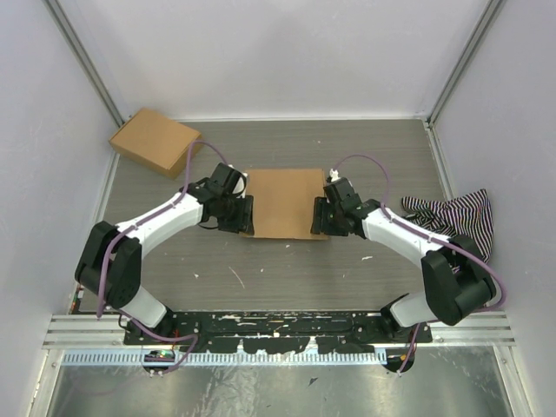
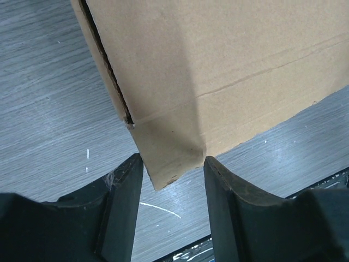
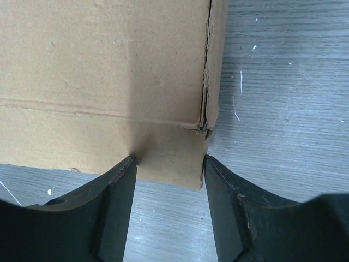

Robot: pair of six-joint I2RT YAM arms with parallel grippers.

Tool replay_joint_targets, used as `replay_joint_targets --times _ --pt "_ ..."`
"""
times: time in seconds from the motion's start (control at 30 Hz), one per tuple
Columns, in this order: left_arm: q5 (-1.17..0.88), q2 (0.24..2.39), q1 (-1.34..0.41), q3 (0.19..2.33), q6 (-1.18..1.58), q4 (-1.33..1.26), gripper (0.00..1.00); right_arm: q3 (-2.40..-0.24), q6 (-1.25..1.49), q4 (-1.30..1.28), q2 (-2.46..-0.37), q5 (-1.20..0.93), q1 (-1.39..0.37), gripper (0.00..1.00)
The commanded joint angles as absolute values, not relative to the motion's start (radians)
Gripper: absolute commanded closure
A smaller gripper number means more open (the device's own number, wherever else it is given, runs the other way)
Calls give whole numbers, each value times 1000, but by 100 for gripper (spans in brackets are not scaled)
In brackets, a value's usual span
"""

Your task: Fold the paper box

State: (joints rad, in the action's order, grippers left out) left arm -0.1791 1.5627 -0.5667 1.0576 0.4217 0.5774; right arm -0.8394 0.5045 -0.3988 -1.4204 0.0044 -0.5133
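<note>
The paper box (image 1: pixel 285 201) lies in the middle of the table as a flat brown rectangle, its top panel down. My left gripper (image 1: pixel 240 215) is at its near left corner and my right gripper (image 1: pixel 322 217) is at its near right corner. In the left wrist view the box's (image 2: pixel 218 60) front flap corner points down between the spread jaws of the left gripper (image 2: pixel 173 161), which is open. In the right wrist view the box's (image 3: pixel 103 60) front flap corner sits between the spread jaws of the right gripper (image 3: pixel 170 160), also open. A slit shows along each side edge.
A second, finished brown cardboard box (image 1: pixel 155 142) lies at the far left corner. A black-and-white striped cloth (image 1: pixel 452 215) lies bunched at the right wall. White enclosure walls stand on three sides, and a metal rail (image 1: pixel 278 328) runs along the near edge.
</note>
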Motion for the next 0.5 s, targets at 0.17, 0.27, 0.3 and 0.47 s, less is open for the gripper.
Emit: replay_joint_targets --times 0.17,0.27,0.3,0.47 --pt "-106 1592 -572 984 436 466 48 -764 520 -226 -1414 101 -519 42" --pt "-63 1564 -574 946 447 417 49 -738 524 -197 -1403 106 -523 41" --pt "-51 1544 -573 934 450 407 48 -731 525 -187 -1393 105 -526 40" --pt "13 1409 -574 908 451 424 45 -720 515 -196 -1297 101 -578 32"
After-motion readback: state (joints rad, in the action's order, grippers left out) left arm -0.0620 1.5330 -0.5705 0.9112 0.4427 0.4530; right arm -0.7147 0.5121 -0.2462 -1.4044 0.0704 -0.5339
